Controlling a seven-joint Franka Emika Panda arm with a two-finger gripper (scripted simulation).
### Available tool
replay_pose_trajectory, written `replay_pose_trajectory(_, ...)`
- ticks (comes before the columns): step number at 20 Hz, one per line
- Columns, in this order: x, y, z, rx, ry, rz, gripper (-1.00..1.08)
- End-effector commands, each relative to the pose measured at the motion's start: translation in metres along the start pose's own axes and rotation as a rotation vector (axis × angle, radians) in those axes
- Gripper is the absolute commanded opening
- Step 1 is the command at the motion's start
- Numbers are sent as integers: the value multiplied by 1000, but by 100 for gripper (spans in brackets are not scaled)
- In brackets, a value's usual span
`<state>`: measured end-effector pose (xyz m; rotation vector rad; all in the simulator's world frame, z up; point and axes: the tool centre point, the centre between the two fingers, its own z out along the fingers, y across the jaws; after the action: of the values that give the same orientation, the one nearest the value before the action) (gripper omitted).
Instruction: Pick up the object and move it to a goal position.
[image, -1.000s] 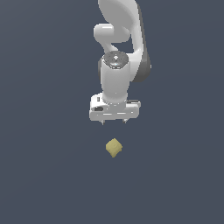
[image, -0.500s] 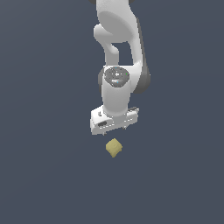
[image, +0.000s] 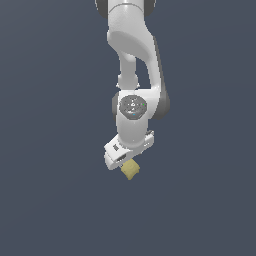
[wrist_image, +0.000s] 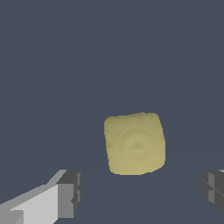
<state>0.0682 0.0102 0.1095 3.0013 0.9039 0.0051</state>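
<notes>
Ground surface (image: 45, 200): a flat, plain dark slate-blue plane filling both views, unmarked, with no visible edge.

Arm (image: 131, 45): white Franka Panda, entering from the top of the exterior view and reaching downward. Glossy white links with dark grey joint seams; a round grey cap (image: 132, 105) faces the camera on the wrist joint. The last link slants down toward the exterior view's left, ending in a white hand body (image: 127, 149) tilted at an angle.

Gripper (wrist_image: 140, 192): two dark grey fingers (wrist_image: 70, 192) mounted on white carriers. In the wrist view one finger sits low at one side of the frame and the other at the opposite edge, a broad gap of bare ground between them. The jaws stand wide apart and grasp nothing. In the exterior view the fingers are mostly hidden behind the hand body and the block, so their tips cannot be told there.

Block (image: 131, 170): small, pale yellow, matte, cube-like with softened corners, much narrower than the hand body. In the exterior view it shows just under the lower edge of the hand body. In the wrist view the block (wrist_image: 134, 143) lies on the ground, slightly rotated, between the lines of the two fingers and ahead of their tips, touching neither.
</notes>
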Motion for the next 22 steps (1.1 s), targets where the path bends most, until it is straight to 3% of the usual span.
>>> replay_pose_trajectory(1,4,2,6,2,0,-47,100)
replay_pose_trajectory(16,9,7,23,8,-1,-127,100)
replay_pose_trajectory(22,8,6,51,8,-1,-130,100)
